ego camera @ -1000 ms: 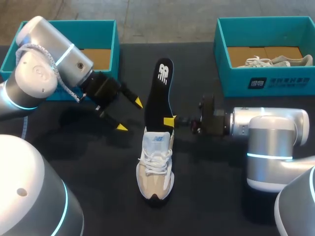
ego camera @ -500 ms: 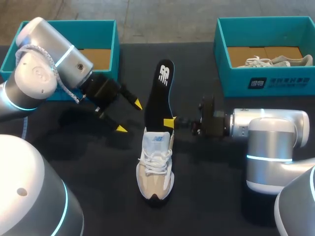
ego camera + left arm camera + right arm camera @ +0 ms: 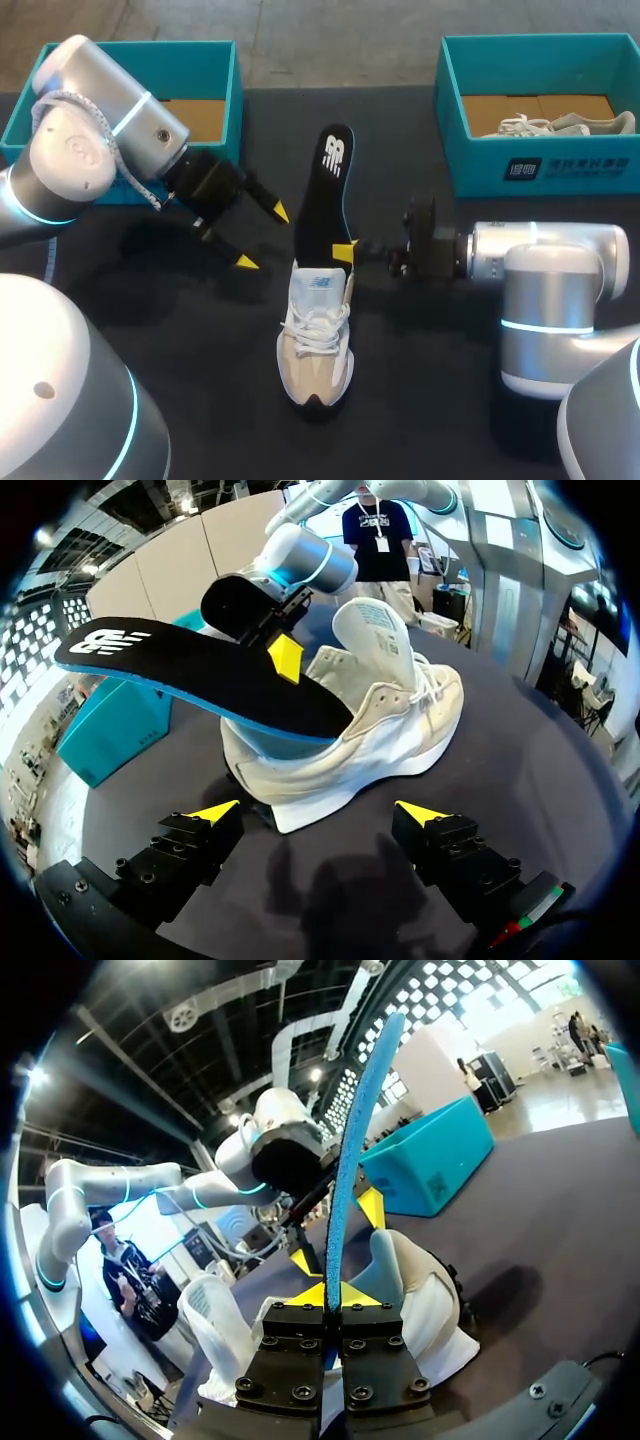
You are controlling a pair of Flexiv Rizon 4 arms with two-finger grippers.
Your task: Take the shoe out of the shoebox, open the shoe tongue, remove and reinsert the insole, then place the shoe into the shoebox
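Pale shoe upright on its sole in the middle of the dark table, outside both boxes, toe toward the near edge, heel toward the far edge. Laces tied, tongue pulled up and standing high over the opening.

Black insole with a blue underside, one end tucked into the shoe's opening, the rest rising out over the heel and slanting up toward the far side, white logo at the free end.

Right gripper in from the right, level with the heel, jaws pinching the insole's edge just above the shoe's collar; in the right wrist view, one yellow tip on each side of the thin blue edge.

Left gripper in from the left, just beside the insole and the heel, touching neither, jaws spread wide with nothing between them. In the left wrist view, shoe side-on ahead of the two parted tips.

Teal left shoebox at the far left corner, brown card showing inside. Teal right shoebox at the far right, well apart from the shoe on the table, with a second shoe lying on its side within.
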